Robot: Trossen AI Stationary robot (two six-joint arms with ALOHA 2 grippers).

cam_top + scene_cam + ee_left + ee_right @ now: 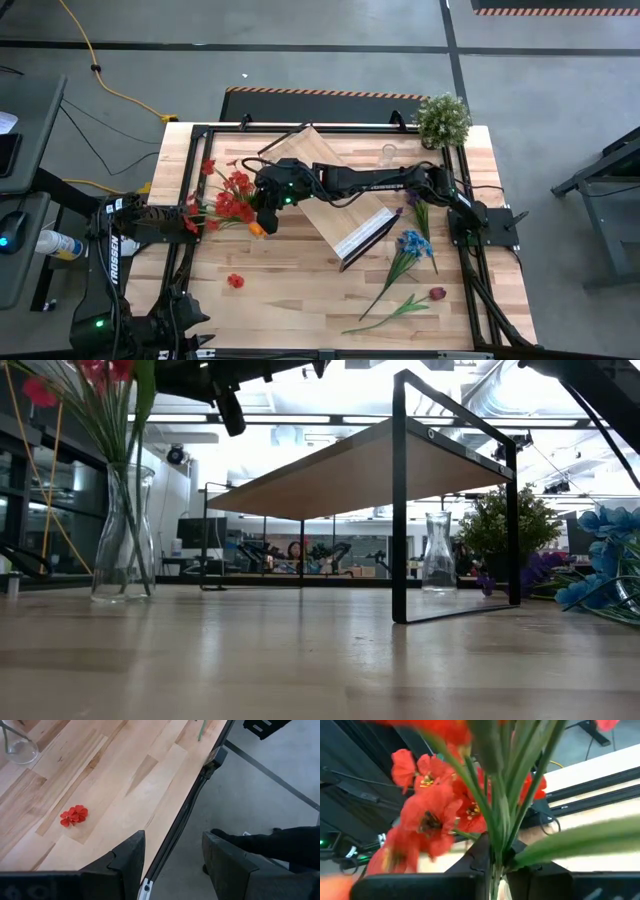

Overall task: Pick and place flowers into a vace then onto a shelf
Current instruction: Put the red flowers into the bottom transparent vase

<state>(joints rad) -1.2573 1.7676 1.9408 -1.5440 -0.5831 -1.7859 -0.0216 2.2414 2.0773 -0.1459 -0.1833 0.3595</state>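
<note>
Taking the shelf (330,195) as the landmark and reading from left to right: well left of it, at the table's left edge, the left gripper (172,865) waits with its fingers standing apart and nothing between them, over the table rim. Between it and the shelf's left corner stands the vase (124,535) with the red flowers (232,198) already in it. The right gripper (268,205) reaches across the shelf to that bunch, fingers pinched nearly closed around the green stems. The step seems to be seating stems, so let go only once they rest deep in the neck, then lift straight up so no bloom drags. More flowers (412,248) lie right of the shelf.
</note>
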